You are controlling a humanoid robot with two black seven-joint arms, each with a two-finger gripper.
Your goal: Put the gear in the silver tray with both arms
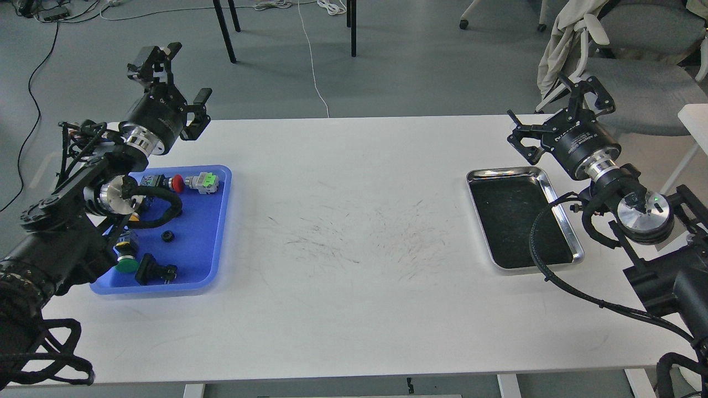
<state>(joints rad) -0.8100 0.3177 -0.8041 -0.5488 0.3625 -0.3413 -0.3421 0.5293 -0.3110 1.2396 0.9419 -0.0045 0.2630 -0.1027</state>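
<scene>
A small black gear (pixel 168 236) lies in the blue plastic tray (pixel 206 243) at the table's left side. The silver tray (pixel 506 173) rests at the right, and its black floor holds nothing. My left gripper (pixel 182 77) hovers above the table's back edge, beyond the blue tray, open and empty. Behind the silver tray's far end, my right gripper (pixel 556 113) is raised, open too, with nothing between its fingers. Both grippers are well apart from the gear.
The blue tray also holds a red-capped switch (pixel 177 183), a green-and-white part (pixel 203 182), a green push button (pixel 126 264) and a black switch (pixel 156 271). My left forearm covers part of that tray. Chairs and table legs stand behind the table.
</scene>
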